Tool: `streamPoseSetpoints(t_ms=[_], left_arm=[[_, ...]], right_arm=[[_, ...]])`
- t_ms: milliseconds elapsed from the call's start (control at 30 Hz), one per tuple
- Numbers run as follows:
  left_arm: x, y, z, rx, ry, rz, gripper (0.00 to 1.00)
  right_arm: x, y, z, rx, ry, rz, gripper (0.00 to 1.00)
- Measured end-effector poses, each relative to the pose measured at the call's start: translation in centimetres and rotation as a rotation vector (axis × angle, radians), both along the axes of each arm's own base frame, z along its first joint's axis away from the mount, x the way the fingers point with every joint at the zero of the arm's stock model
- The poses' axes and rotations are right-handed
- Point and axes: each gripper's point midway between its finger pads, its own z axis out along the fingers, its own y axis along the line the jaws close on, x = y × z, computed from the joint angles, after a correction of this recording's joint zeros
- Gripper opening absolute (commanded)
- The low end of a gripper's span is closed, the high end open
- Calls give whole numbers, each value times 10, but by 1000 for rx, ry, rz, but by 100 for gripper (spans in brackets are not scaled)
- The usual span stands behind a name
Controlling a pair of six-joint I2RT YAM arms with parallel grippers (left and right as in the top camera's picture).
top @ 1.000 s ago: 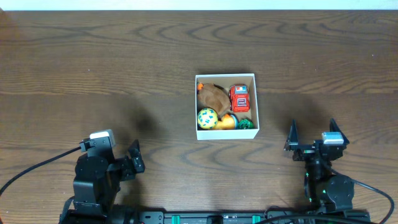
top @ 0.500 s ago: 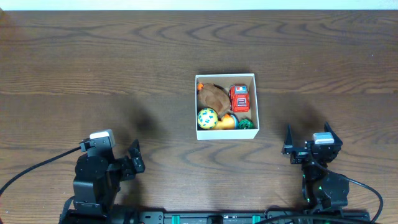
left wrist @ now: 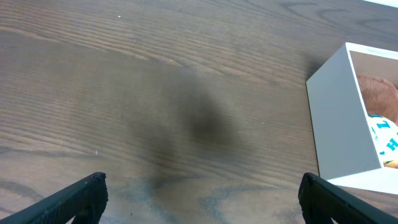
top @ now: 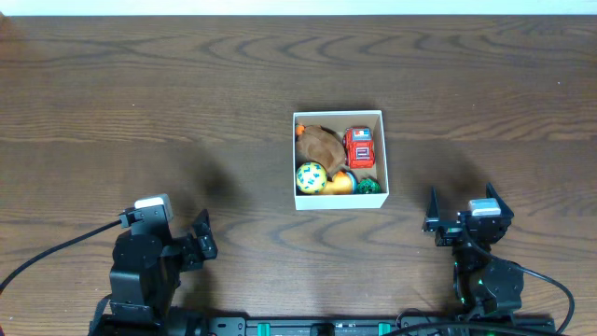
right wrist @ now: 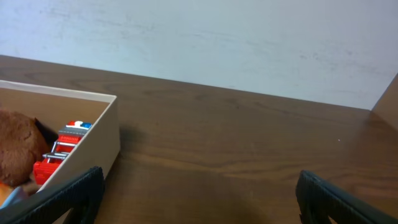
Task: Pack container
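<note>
The container [top: 337, 115], a small white box with a tan inside, stands at the table's middle. It holds a brown plush toy [top: 320, 145], a red toy truck [top: 359, 147], a yellow-green ball [top: 311, 176], an orange toy [top: 340, 183] and a green toy [top: 370, 186]. My left gripper [top: 203, 235] is open and empty at the front left. My right gripper [top: 460, 207] is open and empty at the front right. The container's white wall shows at the right in the left wrist view [left wrist: 339, 124] and at the left in the right wrist view [right wrist: 81, 146].
The dark wood table [top: 140, 93] fills the overhead view. A pale wall [right wrist: 217, 43] rises behind the table's far edge in the right wrist view. A black cable [top: 56, 250] runs off the left arm.
My right arm has come down a little from one second ago and has held still since. The left arm and the container have not moved.
</note>
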Motion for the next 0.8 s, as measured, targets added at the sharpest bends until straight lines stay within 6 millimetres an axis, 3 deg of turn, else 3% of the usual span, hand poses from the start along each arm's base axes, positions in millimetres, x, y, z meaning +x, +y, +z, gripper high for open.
streamPoseSetpoints(t_ms=[300,500,800], left_arm=[[-5,5,-7,19,29,11,98],[-13,15,-31,18,-17,59,98],[30,13,-43,34,-288,44,98]], right_arm=[[0,0,0,0,0,0,99],[0,0,0,0,0,1,99],[0,1,0,0,1,3,99]])
